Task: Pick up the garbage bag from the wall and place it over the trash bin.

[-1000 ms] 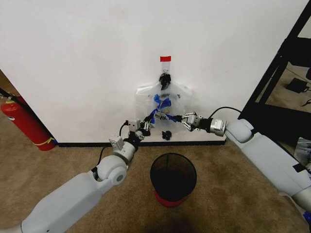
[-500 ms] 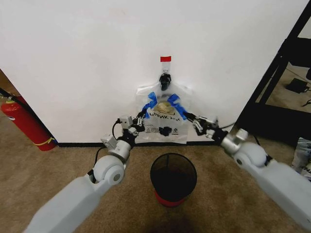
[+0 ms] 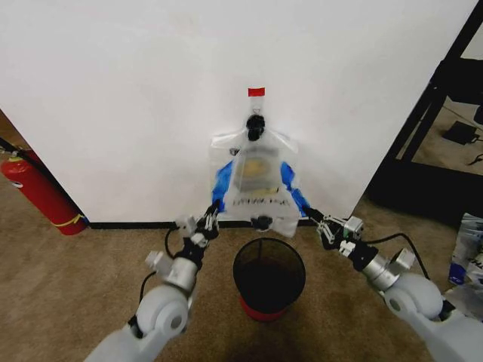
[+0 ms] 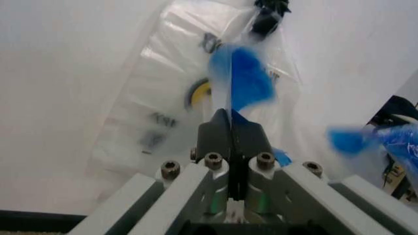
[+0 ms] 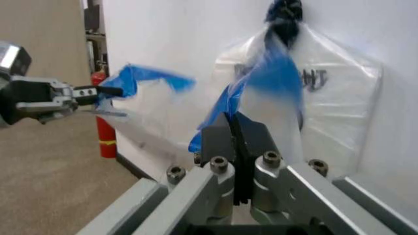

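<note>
Both end effectors (image 3: 213, 216) (image 3: 314, 219) on garbage bag (image 3: 259, 181)

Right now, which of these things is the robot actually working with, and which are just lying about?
In the job:
- bag, hanging on the hook on the wall
- left gripper and right gripper, each shut on a blue edge of the bag
- bin, below the bag

Just lying about:
- fire extinguisher
- black shelf
- red tape

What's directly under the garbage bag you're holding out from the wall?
The round black wire-mesh trash bin stands below the translucent white smiley-face garbage bag, nearer than the white wall. The left gripper and right gripper pinch its blue patches. The bag covers the baseboard behind it.
</note>
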`<state>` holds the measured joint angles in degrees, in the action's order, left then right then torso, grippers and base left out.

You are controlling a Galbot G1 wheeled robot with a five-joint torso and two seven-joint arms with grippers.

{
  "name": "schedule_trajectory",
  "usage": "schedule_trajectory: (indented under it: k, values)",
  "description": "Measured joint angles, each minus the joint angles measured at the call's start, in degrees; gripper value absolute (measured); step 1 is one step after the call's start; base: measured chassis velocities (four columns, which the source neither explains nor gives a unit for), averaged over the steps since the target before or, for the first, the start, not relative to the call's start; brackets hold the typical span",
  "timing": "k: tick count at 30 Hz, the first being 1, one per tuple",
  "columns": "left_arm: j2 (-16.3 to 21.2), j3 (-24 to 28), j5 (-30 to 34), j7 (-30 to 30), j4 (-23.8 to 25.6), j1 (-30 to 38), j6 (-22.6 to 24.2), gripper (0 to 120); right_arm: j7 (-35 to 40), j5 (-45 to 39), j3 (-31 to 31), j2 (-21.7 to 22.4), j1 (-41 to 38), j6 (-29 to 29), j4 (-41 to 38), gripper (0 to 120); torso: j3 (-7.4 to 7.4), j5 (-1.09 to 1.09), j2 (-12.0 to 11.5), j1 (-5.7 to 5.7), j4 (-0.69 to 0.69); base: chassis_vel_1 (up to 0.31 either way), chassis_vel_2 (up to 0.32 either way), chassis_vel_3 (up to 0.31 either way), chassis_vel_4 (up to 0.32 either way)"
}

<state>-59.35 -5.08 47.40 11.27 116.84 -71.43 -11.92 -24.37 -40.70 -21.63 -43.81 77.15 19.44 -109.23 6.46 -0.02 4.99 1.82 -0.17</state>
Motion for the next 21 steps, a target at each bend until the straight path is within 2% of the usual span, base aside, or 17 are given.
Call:
schedule_trajectory:
  k: [2, 7, 10, 18, 21]
  values:
    - [0.1, -0.3, -0.2, -0.1, 1.0, -0.5, -0.1, 0, -0.7, 0.3, -1.7, -0.1, 1.6, 0.5, -1.1, 0, 0.00, 0.02, 0.0, 0.00, -0.04, 0.000, 0.000, 0.000, 0.000]
    - [0.3, -1.4, -0.3, -0.1, 4.8, -2.1, -0.1, 0, -1.9, -0.2, -5.3, -0.1, 4.3, 2.1, -5.3, 0, 0.00, 0.02, 0.0, 0.01, 0.00, 0.000, 0.000, 0.000, 0.000]
    - [0.2, -3.6, -0.9, -0.3, 8.7, -4.0, -0.2, 0, -2.6, 0.1, -7.8, 0.3, 6.3, 3.4, -9.2, 0, 0.00, 0.02, 0.0, 0.00, -0.01, 0.000, 0.000, 0.000, 0.000]
    - [-2.5, -8.6, -3.4, -1.9, 15.8, -8.8, -1.2, 0, -2.8, 2.7, -10.6, -0.5, 9.2, 4.9, -15.3, 0, 0.00, 0.03, 0.0, 0.00, 0.00, 0.000, 0.000, 0.000, 0.000]
    - [-3.1, -8.9, -3.4, -1.9, 16.7, -9.6, -1.3, 0, -2.8, 3.1, -11.2, -1.0, 9.9, 5.0, -16.2, 0, 0.00, 0.02, 0.0, 0.00, 0.00, 0.000, 0.000, 0.000, 0.000]
